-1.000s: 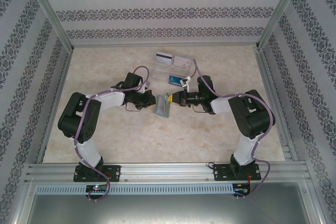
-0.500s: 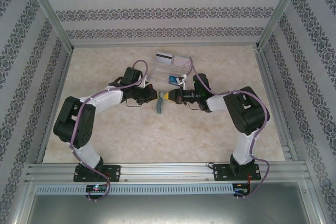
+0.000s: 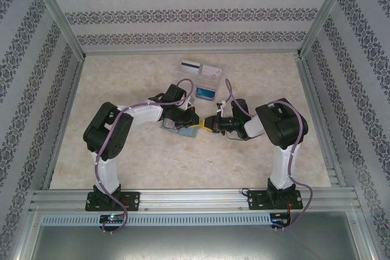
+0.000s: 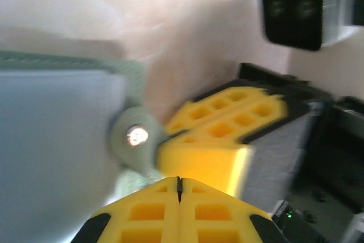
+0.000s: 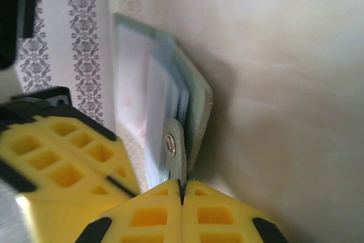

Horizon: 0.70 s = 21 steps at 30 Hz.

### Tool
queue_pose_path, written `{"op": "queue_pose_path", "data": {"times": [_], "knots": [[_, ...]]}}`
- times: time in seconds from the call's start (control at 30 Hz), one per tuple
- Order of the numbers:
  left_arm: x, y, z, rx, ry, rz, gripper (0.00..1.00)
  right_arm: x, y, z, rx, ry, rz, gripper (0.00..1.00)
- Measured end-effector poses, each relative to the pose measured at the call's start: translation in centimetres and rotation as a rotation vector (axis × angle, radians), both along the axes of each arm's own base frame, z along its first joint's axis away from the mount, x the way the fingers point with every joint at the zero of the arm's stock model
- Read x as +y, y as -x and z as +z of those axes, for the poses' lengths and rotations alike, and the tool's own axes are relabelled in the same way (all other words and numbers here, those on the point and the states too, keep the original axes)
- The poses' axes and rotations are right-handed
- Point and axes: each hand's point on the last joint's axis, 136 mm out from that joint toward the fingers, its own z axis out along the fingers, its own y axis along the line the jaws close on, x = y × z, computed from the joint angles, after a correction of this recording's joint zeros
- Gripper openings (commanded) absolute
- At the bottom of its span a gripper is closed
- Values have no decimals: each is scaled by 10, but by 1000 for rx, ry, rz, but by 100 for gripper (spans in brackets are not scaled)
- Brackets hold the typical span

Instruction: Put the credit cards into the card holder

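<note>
The card holder (image 3: 173, 129) is found near the middle of the surface (image 3: 122, 162), its long axis roughly parallel to the near edge and its snap tab (image 5: 170, 143) turned toward the right arm. The right pincer (image 3: 206, 124) is closed, and the tab appears to be pinched in its tip, so the holder extends leftward from it. The left pincer (image 3: 191, 120) is closed too, directly over the holder's tab end; whether anything is held there cannot be told. The credit cards (image 3: 191, 67) are left toward the far edge, well apart from both pincers and about equally near to each.
</note>
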Motion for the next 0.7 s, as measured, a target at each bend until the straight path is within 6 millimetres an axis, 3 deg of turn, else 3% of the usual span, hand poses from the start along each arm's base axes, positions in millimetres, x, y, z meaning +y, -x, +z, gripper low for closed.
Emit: {"op": "queue_pose_path", "data": {"times": [0.07, 0.17, 0.33, 0.47, 0.53, 0.63, 0.7], "knots": [[1, 2, -10, 26, -13, 4, 2, -5, -4, 1, -11, -2, -16, 5], [5, 0, -6, 21, -46, 0, 6, -9, -6, 1, -20, -2, -29, 5], [22, -19, 34, -85, -101, 17, 20, -9, -5, 0, -33, 1, -25, 5], [66, -37, 82, -192, -135, 113, 30, -9, -5, 0, -37, 2, -28, 5], [93, -44, 97, -229, -162, 174, 35, -10, -5, 0, -40, 1, -28, 5], [130, -47, 92, -220, -216, 253, 43, -10, -5, 0, -40, 1, -28, 5], [149, -40, 67, -161, -263, 282, 46, -10, -5, 0, -40, 1, -28, 5]]}}
